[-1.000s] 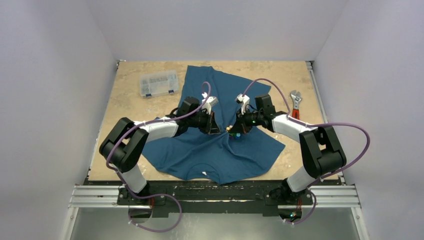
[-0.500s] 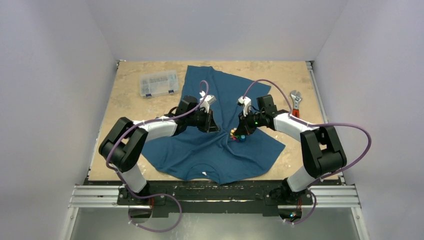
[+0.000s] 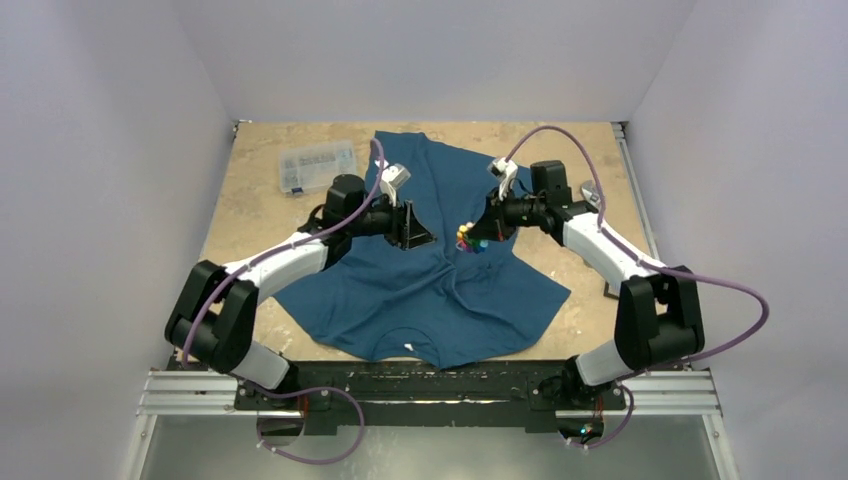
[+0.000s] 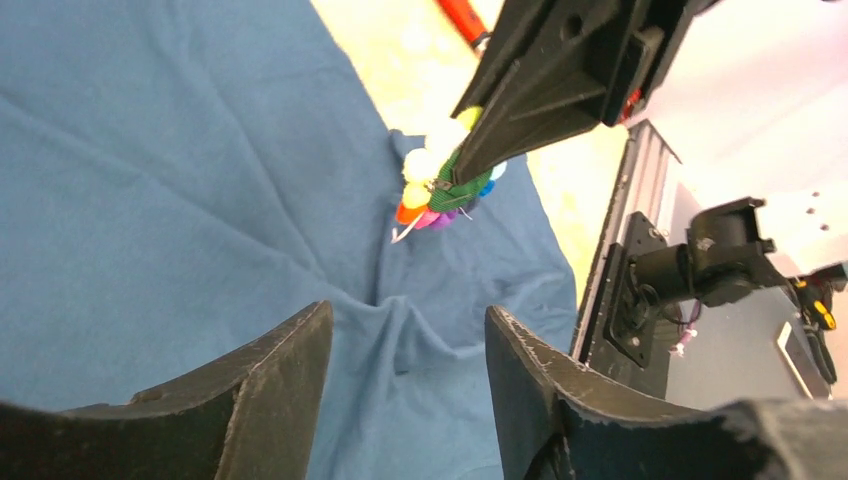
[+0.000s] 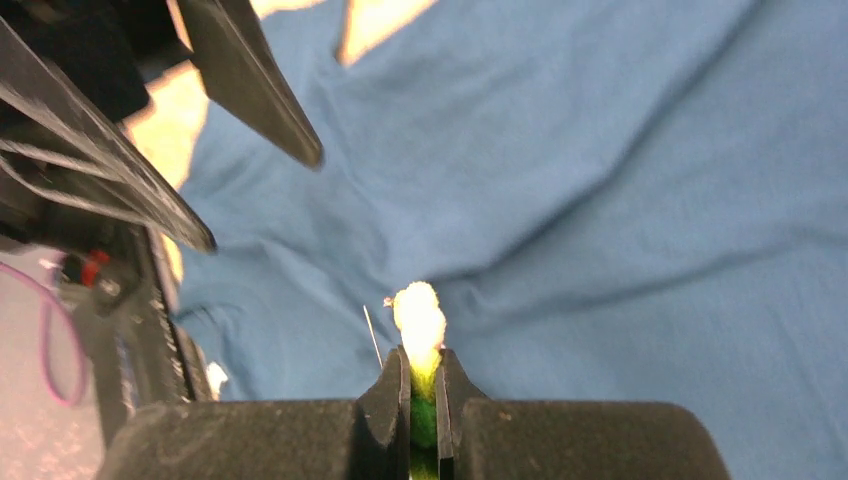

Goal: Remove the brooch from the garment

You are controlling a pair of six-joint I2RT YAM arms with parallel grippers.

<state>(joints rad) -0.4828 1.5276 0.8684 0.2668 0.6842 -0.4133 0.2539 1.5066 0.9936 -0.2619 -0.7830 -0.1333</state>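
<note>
The garment [image 3: 420,280], a dark teal T-shirt, lies spread on the table and fills the left wrist view [image 4: 150,200] and the right wrist view [image 5: 620,180]. My right gripper [image 3: 482,232] is shut on the brooch [image 3: 467,238], a rainbow-petalled flower, and holds it well above the shirt's middle. Close up, the brooch [image 5: 418,318] sticks out from the shut right gripper [image 5: 422,365], its thin pin bare beside it. My left gripper [image 3: 415,232] stands open to the left of it. Only a fabric crease lies under the left gripper [image 4: 405,320], with the brooch [image 4: 440,190] ahead of it.
A clear plastic organiser box [image 3: 318,166] sits at the back left of the table. A red-handled wrench [image 3: 592,200] lies at the right, partly behind my right arm. Grey walls enclose the table on three sides.
My left gripper has opened and moved up. My right gripper has carried the brooch up and away from the shirt's crease.
</note>
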